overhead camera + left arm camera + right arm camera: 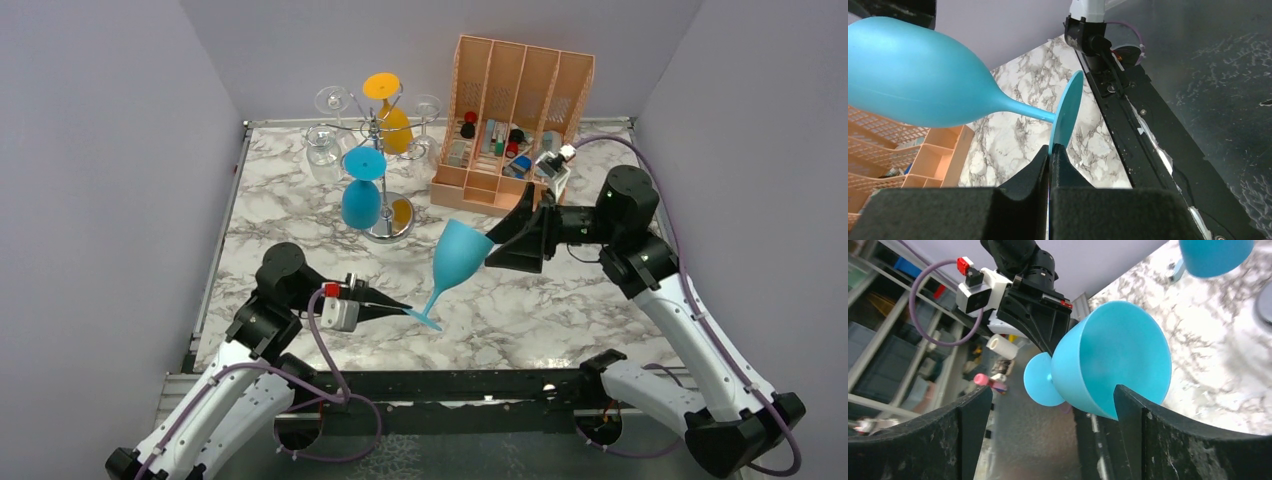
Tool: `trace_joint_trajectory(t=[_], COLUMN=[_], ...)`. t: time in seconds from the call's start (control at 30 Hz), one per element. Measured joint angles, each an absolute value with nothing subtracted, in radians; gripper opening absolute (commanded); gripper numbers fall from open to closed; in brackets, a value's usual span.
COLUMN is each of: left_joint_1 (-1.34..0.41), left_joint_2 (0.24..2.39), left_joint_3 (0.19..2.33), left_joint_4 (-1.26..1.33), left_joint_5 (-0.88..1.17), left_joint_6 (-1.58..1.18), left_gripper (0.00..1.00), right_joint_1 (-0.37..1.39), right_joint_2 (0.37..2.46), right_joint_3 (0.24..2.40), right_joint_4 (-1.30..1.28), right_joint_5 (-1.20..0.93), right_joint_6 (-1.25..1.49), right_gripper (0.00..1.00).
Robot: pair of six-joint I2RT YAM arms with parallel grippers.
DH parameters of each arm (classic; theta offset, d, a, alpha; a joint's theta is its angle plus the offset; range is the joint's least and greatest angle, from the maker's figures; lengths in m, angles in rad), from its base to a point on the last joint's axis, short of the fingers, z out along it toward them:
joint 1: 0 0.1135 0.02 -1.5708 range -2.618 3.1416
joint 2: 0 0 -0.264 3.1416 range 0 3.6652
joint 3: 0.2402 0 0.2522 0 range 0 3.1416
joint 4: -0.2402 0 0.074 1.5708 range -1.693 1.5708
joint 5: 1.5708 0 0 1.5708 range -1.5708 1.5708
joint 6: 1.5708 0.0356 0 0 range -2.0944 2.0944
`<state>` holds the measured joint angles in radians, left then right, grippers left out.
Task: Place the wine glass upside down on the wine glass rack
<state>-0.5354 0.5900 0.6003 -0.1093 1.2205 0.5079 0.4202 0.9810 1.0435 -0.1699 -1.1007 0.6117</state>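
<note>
Right up against the left wrist lens sit the black fingers (pixel 1018 192) of the left gripper (pixel 1049 159), and they are pressed together on the edge of the round foot of the wine glass (pixel 913 75). That's a firm pinch on the thin teal disc, with the stem running off to the left and the bowl filling the upper left corner.

Over to the overhead view now. The wine glass hangs above the marble table (pixel 560 310) at mid-frame, tilted. Its foot is low and to the left, its bowl higher and to the right, mouth facing the right gripper (pixel 492 250). From the right wrist camera those jaws are spread wide. The bowl's side shows between them, well apart from the finger on the left of that frame and right by the one on the right. Whether that one touches the rim, I cannot tell.

Up and left of the wine glass stands the wine glass rack (pixel 381 140), silver wire on a shiny disc base, apart from it. A blue glass (pixel 362 195) hangs upside down on its lower side, a yellow glass (pixel 393 120) hangs above that, and clear glasses (pixel 333 100) sit at its upper arms. Right of the rack, at the upper middle of the frame, an orange organiser (pixel 510 110) holds small items.
</note>
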Motion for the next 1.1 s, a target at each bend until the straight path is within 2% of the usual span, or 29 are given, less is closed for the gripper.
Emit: trace_joint_trajectory(t=[0.33, 0.5, 0.77, 0.97, 1.1], left_joint_1=[-0.537, -0.537, -0.536, -0.536, -0.536], left_joint_2=[0.657, 0.697, 0.653, 0.649, 0.683], left_joint_3=[0.710, 0.750, 0.738, 0.712, 0.716], left_joint_4=[-0.095, -0.078, -0.023, 0.026, 0.053], left_joint_5=[1.147, 1.127, 1.108, 1.080, 1.075], left_joint_6=[0.381, 0.364, 0.387, 0.309, 0.234], left_gripper=[0.00, 0.00, 0.00, 0.00, 0.00], right_joint_1=[0.420, 0.420, 0.420, 0.420, 0.420], right_joint_2=[0.919, 0.947, 0.907, 0.869, 0.850], right_joint_3=[1.009, 1.047, 1.138, 1.139, 1.074], right_joint_4=[-0.086, -0.069, -0.071, -0.072, -0.028], right_joint_5=[-0.942, -0.889, -0.709, -0.714, -0.754], right_joint_6=[0.465, 0.407, 0.359, 0.297, 0.326], right_gripper=[0.95, 1.00, 1.00, 0.86, 0.67])
